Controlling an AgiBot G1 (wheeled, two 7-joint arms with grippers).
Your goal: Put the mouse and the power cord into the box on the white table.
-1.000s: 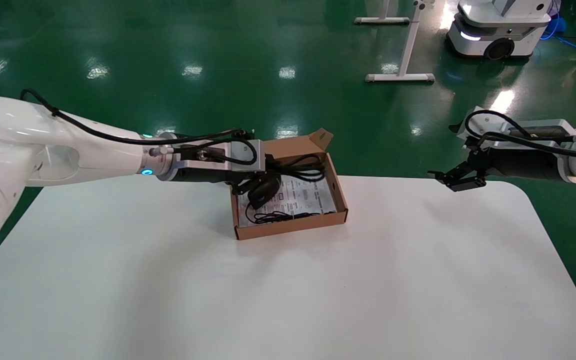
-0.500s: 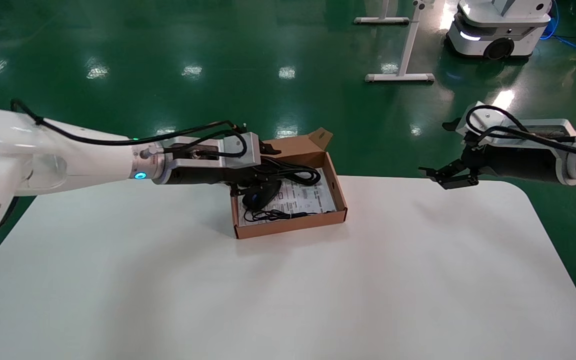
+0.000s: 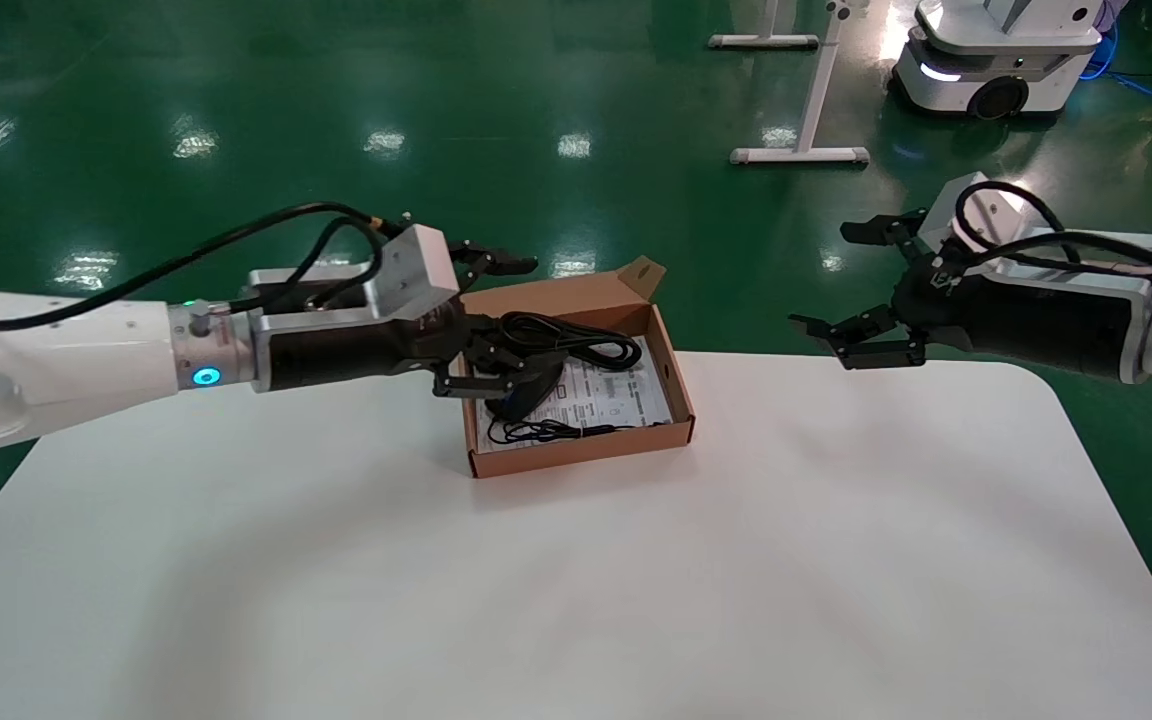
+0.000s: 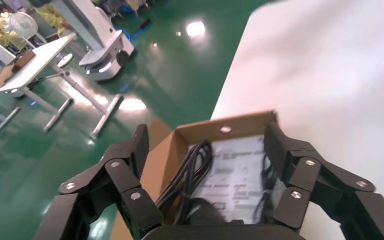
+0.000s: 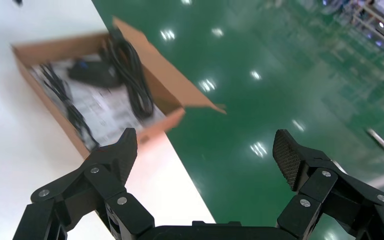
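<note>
The brown box [image 3: 586, 450] stands open at the far middle of the white table [image 3: 636, 600], its lid flap tipped back. Inside it lie the coiled power cord [image 3: 576, 340], along the far wall, and the black mouse [image 3: 528, 388] at the left end, its thin wire bunched by the front wall. My left gripper [image 3: 484, 326] hovers open at the box's left end, well above the mouse, holding nothing. The left wrist view shows the power cord [image 4: 190, 170] and mouse [image 4: 205, 210] between the spread fingers [image 4: 140, 145]. My right gripper [image 3: 851, 290] hangs open over the table's far right edge, well clear of the box [image 5: 177, 117].
Green floor lies beyond the table's far edge. A white mobile robot base [image 3: 996, 60] and a white stand's legs [image 3: 801, 155] are on the floor at the back right. The table surface in front of the box is bare.
My left gripper has let go of the power cord, which now lies in the box; the arm has drawn back left and its wrist has turned. The right gripper has shifted left and turned.
</note>
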